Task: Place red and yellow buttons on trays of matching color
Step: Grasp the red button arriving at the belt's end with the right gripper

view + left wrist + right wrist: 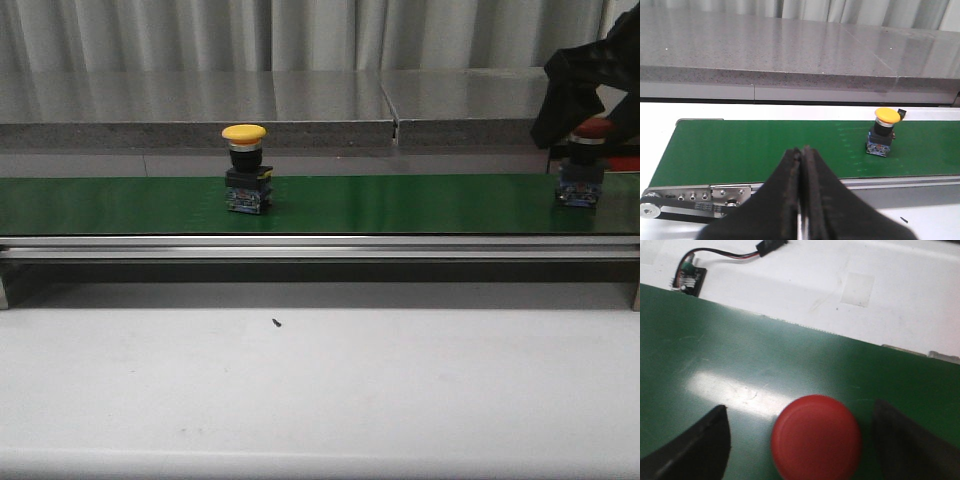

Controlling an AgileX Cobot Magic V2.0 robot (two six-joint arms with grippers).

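Note:
The yellow button [246,168] stands upright on the green belt [120,205], left of centre; the left wrist view shows the yellow button [883,131] far ahead of my left gripper [801,150], which is shut on nothing back in front of the belt. The red button [583,165] stands at the belt's right end, under my black right arm [590,80]. In the right wrist view my right gripper [800,407] is open, one finger on each side of the red cap [816,437], with gaps on both sides. No tray shows clearly.
A metal rail [320,245] runs along the belt's front, with white table [320,400] before it and a grey ledge [200,100] behind. A small wired sensor board [687,277] lies beyond the belt. The belt's roller end [650,211] is near my left gripper.

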